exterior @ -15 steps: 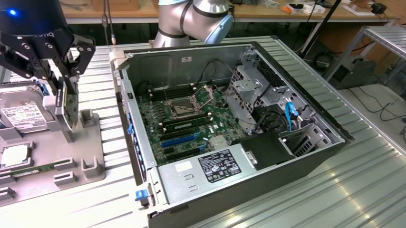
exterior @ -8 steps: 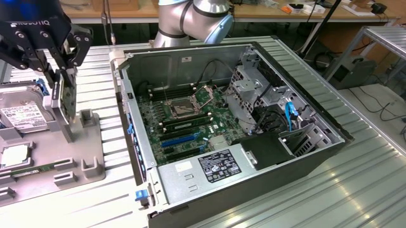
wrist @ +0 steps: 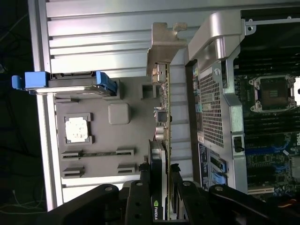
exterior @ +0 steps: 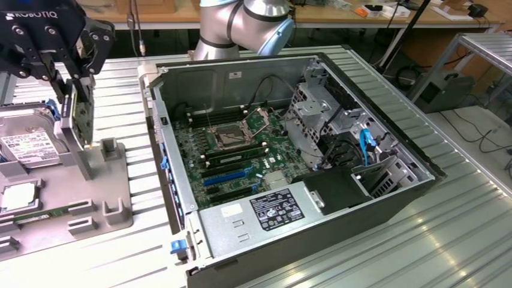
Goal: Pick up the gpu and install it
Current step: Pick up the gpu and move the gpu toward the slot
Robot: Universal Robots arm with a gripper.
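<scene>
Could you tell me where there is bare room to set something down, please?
Bare ribbed table beyond the computer case, toward the exterior view's right. Crowded: the grey tray under the held gpu, with the hard drive.

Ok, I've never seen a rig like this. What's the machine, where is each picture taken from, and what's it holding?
It is one robot arm ending in a two-fingered gripper. The exterior view comes from a camera standing off the arm. The wrist view looks along the fingers from the arm's wrist. On the ribbed metal table sit an open computer case, its motherboard exposed, and a grey tray of parts, including a hard drive and a processor chip. The gripper is shut on the gpu, a thin card held upright and edge-on over the tray, beside the case. Whether its lower edge is clear of the tray I cannot tell.
</scene>
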